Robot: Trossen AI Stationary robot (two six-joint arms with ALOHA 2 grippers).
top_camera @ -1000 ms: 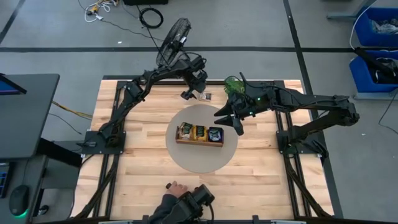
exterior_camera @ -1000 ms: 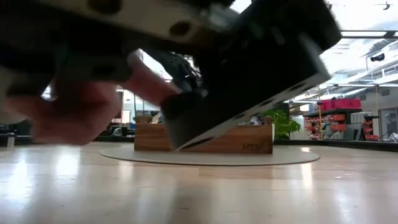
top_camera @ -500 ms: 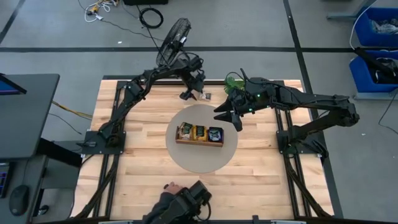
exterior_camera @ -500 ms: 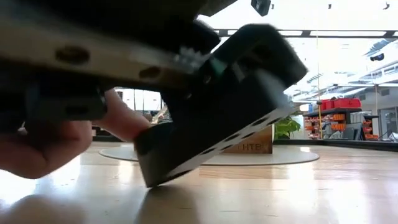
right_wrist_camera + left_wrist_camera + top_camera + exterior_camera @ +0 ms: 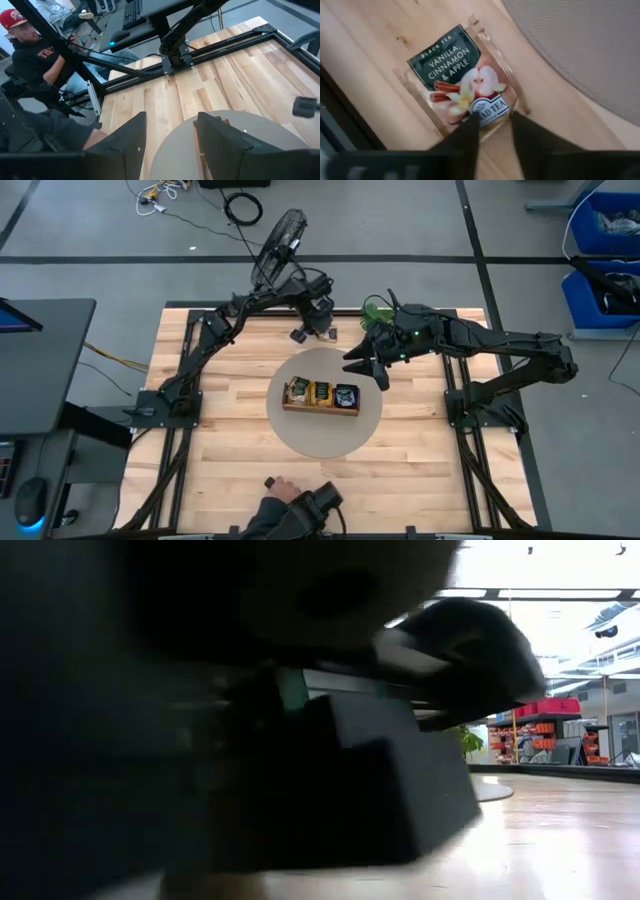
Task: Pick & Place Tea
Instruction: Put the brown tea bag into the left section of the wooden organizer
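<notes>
Where the table's near edge meets the bottom of the high view, a person's hand [image 5: 283,492] rests on the wooden table [image 5: 210,430] holding a dark device [image 5: 322,506]; in the low view that device [image 5: 330,770] sits so close to the lens that it blocks nearly all of the scene. Farther in, at the middle of the table, a round grey mat [image 5: 325,435] carries a brown wooden tray [image 5: 320,396] whose three compartments hold tea packets [image 5: 322,393]: a yellowish one at one end, a dark-and-yellow one in the middle, and a dark blue one at the other end.

Over the mat's far right rim hangs the right gripper [image 5: 365,370], clear of the tray. Its fingers [image 5: 222,145] stand apart with nothing between them.

Farthest back, just beyond the mat's far edge, the left gripper [image 5: 312,332] is lowered to the wood. The left wrist view shows a clear-wrapped black tea packet [image 5: 462,80], labelled vanilla, cinnamon and apple, lying flat on the bare wood beside the grey mat [image 5: 590,55]. The left fingertips [image 5: 470,135] sit at the packet's near edge with a narrow gap between them, and whether they pinch the wrapper cannot be told.
</notes>
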